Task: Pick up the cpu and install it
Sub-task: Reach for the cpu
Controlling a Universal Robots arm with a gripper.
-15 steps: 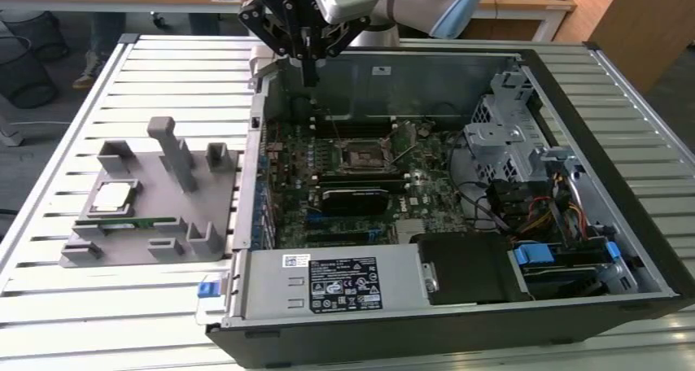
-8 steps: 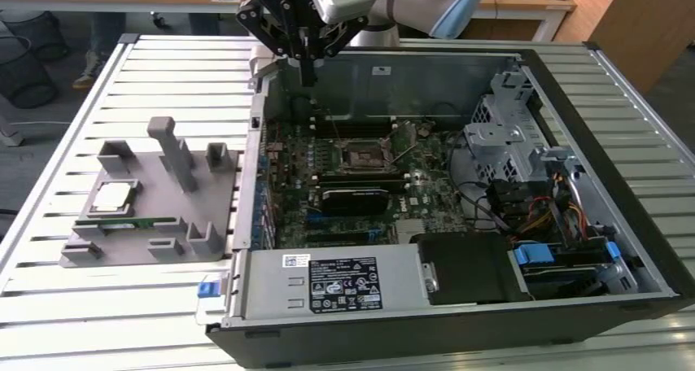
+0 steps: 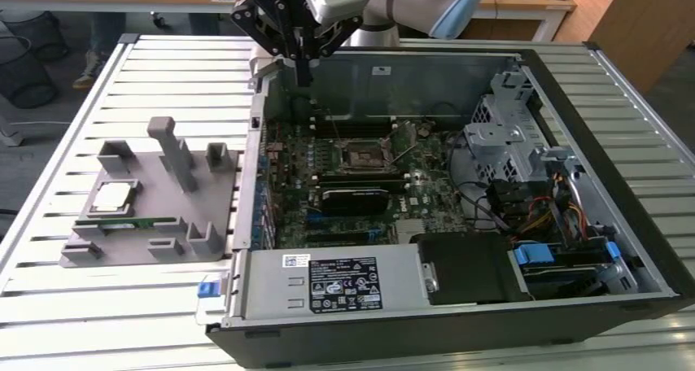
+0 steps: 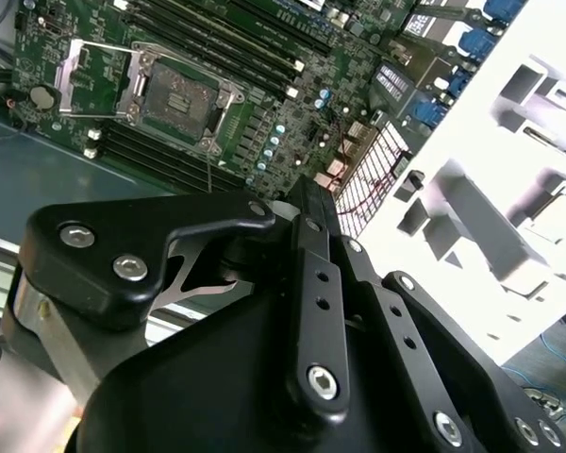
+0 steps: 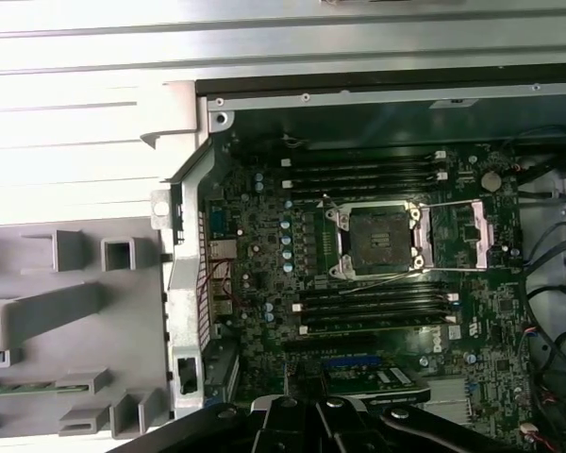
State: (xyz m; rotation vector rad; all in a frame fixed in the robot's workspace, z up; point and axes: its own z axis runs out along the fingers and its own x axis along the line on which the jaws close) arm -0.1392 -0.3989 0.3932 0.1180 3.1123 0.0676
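The cpu (image 3: 112, 197), a small silver-topped square, lies flat on the grey fixture (image 3: 130, 253) on the exterior view's left, outside the computer case. My gripper (image 3: 304, 68) hangs over the far left corner of the open case (image 3: 456, 306), well away from the cpu, with its fingers together and nothing between them. In the second wrist view the gripper (image 4: 307, 198) points toward the motherboard. The bare cpu socket (image 3: 366, 154) sits mid-board with its frame swung open, and it shows in both wrist views (image 4: 174, 99) (image 5: 374, 241).
A thin green memory stick (image 3: 125, 223) lies on the fixture near the cpu. Upright grey posts (image 3: 174, 151) rise from the fixture. Inside the case are a black heatsink block (image 3: 350, 198), a drive cage (image 3: 502, 135) and cable bundles (image 3: 543, 208). The slatted table (image 3: 65, 306) surrounds everything.
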